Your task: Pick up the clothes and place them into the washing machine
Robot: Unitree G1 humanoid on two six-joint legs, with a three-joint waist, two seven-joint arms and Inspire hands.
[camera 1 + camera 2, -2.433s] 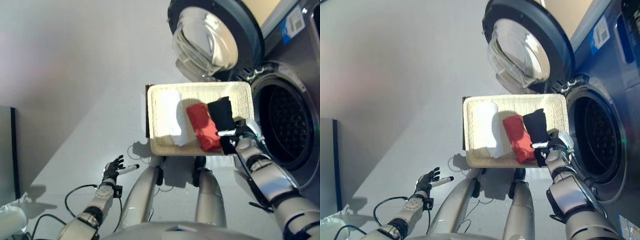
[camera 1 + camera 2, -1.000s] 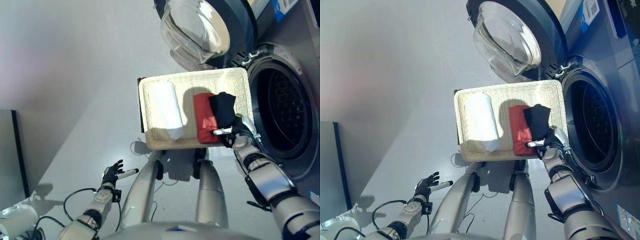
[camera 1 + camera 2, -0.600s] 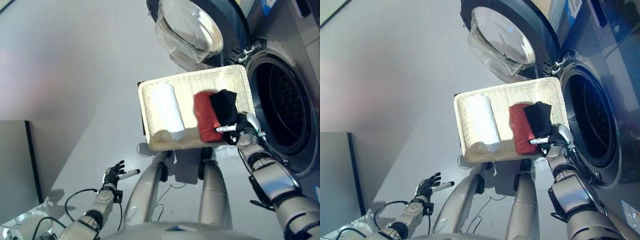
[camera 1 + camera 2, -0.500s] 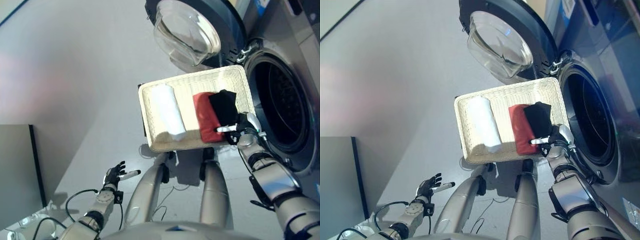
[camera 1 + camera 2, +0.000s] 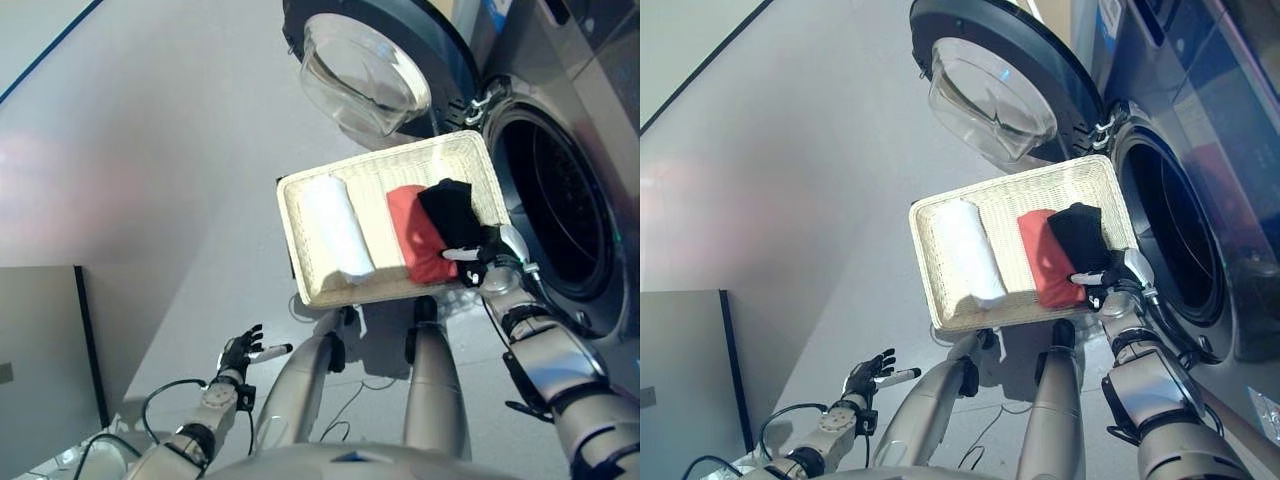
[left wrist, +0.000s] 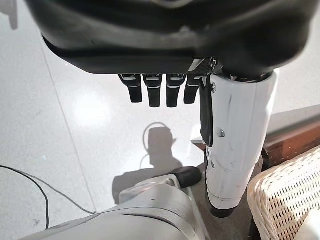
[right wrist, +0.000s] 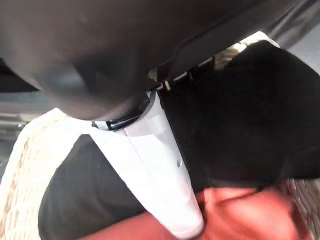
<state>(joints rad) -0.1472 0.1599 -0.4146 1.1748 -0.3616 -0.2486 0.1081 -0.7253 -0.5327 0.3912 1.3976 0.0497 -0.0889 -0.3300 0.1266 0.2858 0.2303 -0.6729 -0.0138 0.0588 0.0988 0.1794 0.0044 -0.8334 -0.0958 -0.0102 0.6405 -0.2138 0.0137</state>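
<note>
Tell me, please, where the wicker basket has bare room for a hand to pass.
In the basket, a bare strip runs between the white roll and the red cloth. The washer-side end is crowded: the black cloth overlaps the red, with the right hand on it.

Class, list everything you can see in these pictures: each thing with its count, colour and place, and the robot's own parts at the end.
Woven wicker basket: one, cream, beside the washer opening.
Rolled white cloth: one, in the basket's left part.
Folded red cloth: one, in the basket, beside the black one.
Black cloth: one, in the basket's right part, partly over the red.
Washing machine: one, grey, round glass door open.
Left hand: dark, open, low over the floor.
Right hand: dark, white-covered thumb on the black cloth.
</note>
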